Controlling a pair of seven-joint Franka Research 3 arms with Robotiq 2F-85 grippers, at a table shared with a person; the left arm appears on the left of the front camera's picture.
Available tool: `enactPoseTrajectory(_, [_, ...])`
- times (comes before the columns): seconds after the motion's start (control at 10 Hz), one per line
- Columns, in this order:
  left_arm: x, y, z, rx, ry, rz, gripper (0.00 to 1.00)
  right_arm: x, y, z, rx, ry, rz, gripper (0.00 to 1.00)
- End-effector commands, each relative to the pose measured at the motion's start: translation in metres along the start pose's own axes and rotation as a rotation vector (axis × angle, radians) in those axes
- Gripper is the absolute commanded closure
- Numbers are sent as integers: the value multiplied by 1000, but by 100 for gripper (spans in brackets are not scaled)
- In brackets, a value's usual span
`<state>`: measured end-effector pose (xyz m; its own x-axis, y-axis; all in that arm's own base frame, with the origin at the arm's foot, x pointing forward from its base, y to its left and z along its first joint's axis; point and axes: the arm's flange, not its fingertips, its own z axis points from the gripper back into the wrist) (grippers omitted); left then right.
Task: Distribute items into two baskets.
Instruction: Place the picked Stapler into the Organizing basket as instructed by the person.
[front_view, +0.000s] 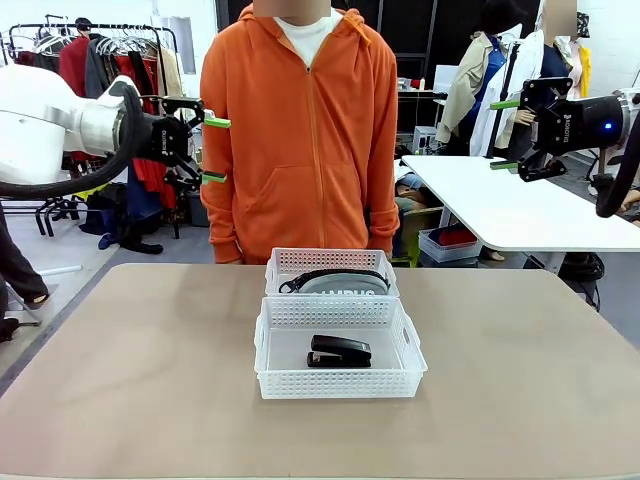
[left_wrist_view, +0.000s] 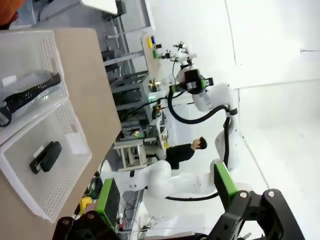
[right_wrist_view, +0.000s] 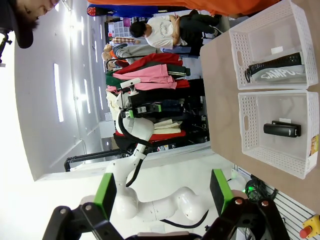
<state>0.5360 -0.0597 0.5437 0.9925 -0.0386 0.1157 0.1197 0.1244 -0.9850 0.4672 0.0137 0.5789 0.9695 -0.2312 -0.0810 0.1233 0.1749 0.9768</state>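
Two white lattice baskets stand end to end in the middle of the table. The near basket (front_view: 282, 378) holds the black stapler (front_view: 339, 352). The far basket (front_view: 331, 261) holds the grey pouch (front_view: 345, 283) with its black zipper. In the left wrist view the stapler (left_wrist_view: 45, 156) and the pouch (left_wrist_view: 30, 95) lie in their baskets (left_wrist_view: 65, 185). The right wrist view also shows the stapler (right_wrist_view: 282, 129) and the pouch (right_wrist_view: 278, 71). My left gripper (front_view: 214, 150) hangs open high at the left. My right gripper (front_view: 505, 135) hangs open high at the right. Both are empty.
A person in an orange hoodie (front_view: 300, 130) stands at the far edge behind the baskets, hands out of sight. A white table (front_view: 510, 205) stands behind at the right, with clothes racks at the back left. The brown tabletop (front_view: 130, 380) spreads wide on both sides.
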Motion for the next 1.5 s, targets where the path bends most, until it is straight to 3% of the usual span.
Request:
enactPoseTrajectory(0.0, [-9, 0, 2, -46, -38, -8, 0, -3, 3, -1, 8, -9, -9, 0])
enactPoseTrajectory(0.8, [-12, -12, 10, -73, -99, -46, 0, -3, 3, -1, 8, -9, -9, 0])
enactPoseTrajectory(1.4, [-5, -14, 9, -49, -75, -30, 0, -3, 3, -1, 8, -9, -9, 0])
